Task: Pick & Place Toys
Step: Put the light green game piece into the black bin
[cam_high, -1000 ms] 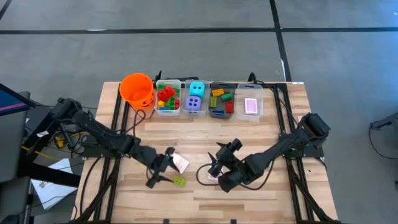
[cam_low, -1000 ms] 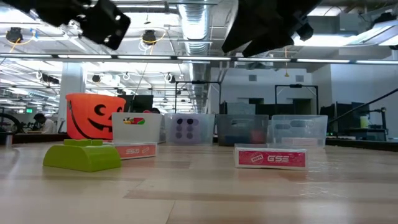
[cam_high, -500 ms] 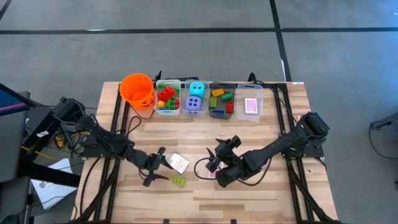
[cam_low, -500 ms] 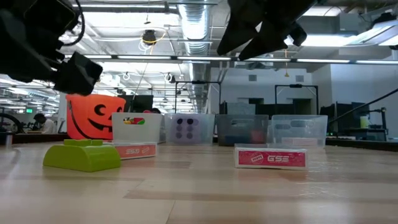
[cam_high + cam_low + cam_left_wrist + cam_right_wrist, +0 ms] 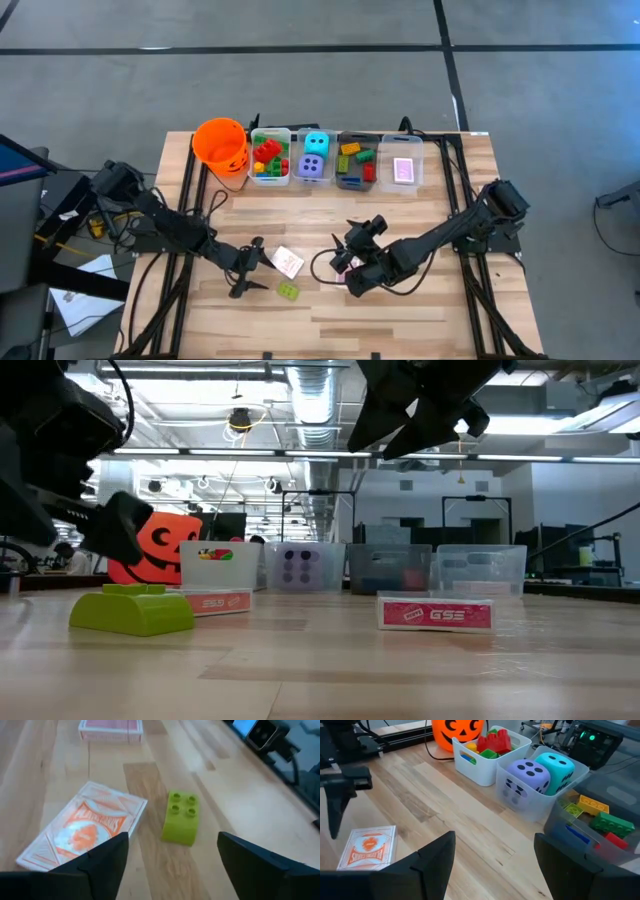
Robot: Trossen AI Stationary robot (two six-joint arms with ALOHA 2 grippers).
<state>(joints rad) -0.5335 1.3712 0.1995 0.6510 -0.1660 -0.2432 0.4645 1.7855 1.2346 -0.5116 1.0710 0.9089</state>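
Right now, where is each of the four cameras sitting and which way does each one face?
High view: overhead, looking straight down on the table; both arms show.
Low view: at tabletop height, facing the bins; both arms hang in from above.
Left wrist view: on the left arm, facing the green brick and an orange-backed card deck; the open left gripper shows.
Right wrist view: on the right arm, facing the purple die; the open right gripper shows.
Shared: high and low views both show the green brick.
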